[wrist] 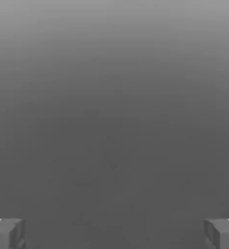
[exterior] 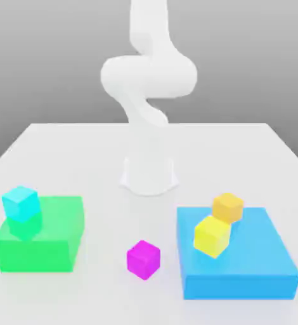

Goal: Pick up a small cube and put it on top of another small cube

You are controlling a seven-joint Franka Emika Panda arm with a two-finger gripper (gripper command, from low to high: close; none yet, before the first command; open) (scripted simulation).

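Scanning the exterior view left to right: cyan cube (exterior: 20, 203) sits on the green block (exterior: 40, 236) at that block's left rear corner. Magenta cube (exterior: 143, 259) rests alone on the bare tabletop (exterior: 69, 152), between the green block and the blue slab (exterior: 240, 257). Yellow cube (exterior: 212, 236) and orange cube (exterior: 228, 207) sit on the slab, touching or nearly so.

Risks, judged from this layout: cyan cube is near the block's edge, so an off-centre placement could tip the magenta cube off or nudge cyan over the side. A skewed grasp on magenta could twist it between the fingers and spoil the stack.

Arm (exterior: 148, 76) is folded high above its base, well apart from every cube. In the hand view the jaws are released, with fingertips (wrist: 7, 234) at the frame's two corners, spread wide, nothing between them. Gripper (wrist: 114, 236) faces plain grey.
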